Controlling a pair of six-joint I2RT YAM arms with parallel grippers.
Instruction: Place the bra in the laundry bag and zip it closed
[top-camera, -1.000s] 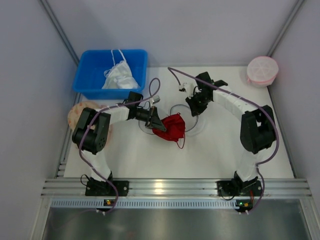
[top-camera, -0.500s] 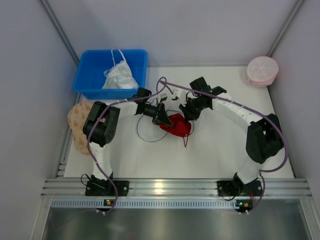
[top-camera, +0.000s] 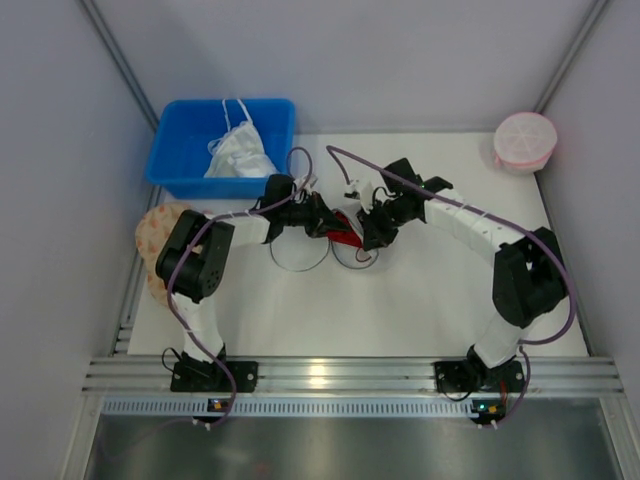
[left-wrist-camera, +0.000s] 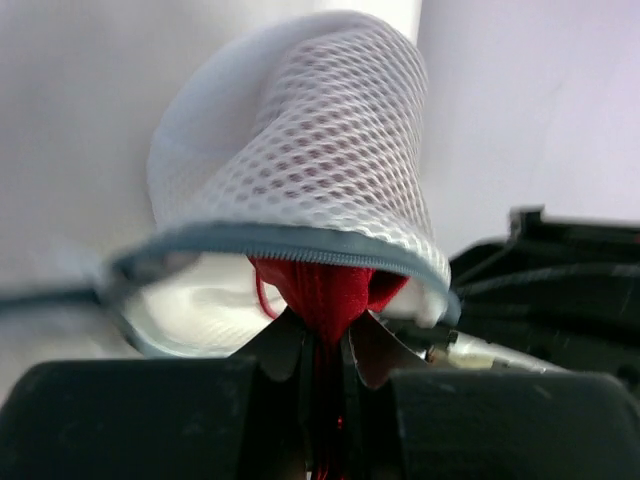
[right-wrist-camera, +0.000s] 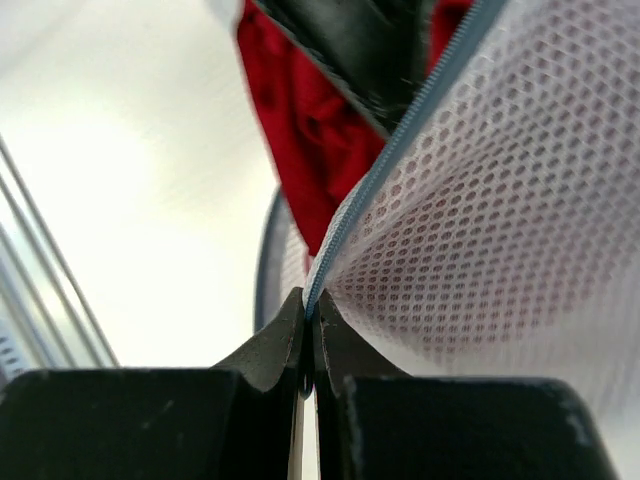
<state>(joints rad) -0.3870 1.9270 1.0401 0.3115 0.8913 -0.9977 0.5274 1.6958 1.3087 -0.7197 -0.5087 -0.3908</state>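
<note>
The white desk (top-camera: 430, 300) lies mostly bare toward its near edge and right side, so both arms have room to draw back that way. The blue bin (top-camera: 170, 160) with a white garment (top-camera: 240, 155) crowds the far left corner, the beige disc (top-camera: 155, 225) sits beside the left arm's elbow, and the pink bag (top-camera: 525, 140) is well apart at the far right. At the middle, the laundry bag (left-wrist-camera: 300, 150) is raised on one side. The right fingers (right-wrist-camera: 265, 355) are pressed together on its grey zipper edge (right-wrist-camera: 400, 140), which I judge is meant to hold the mouth up and gaping. The bra (left-wrist-camera: 325, 290) is at that mouth, partly past the zipper edge under the mesh and partly outside. It is pinched between the left fingers (left-wrist-camera: 280, 345), which point into the opening, apparently to feed it in. From above the two wrists are very close, leaving little side room, and the dark wire rim (top-camera: 298, 267) lies on the desk just beside the left one. A thin red strap (left-wrist-camera: 262, 295) hangs loose at the mouth and could catch in the zip.
</note>
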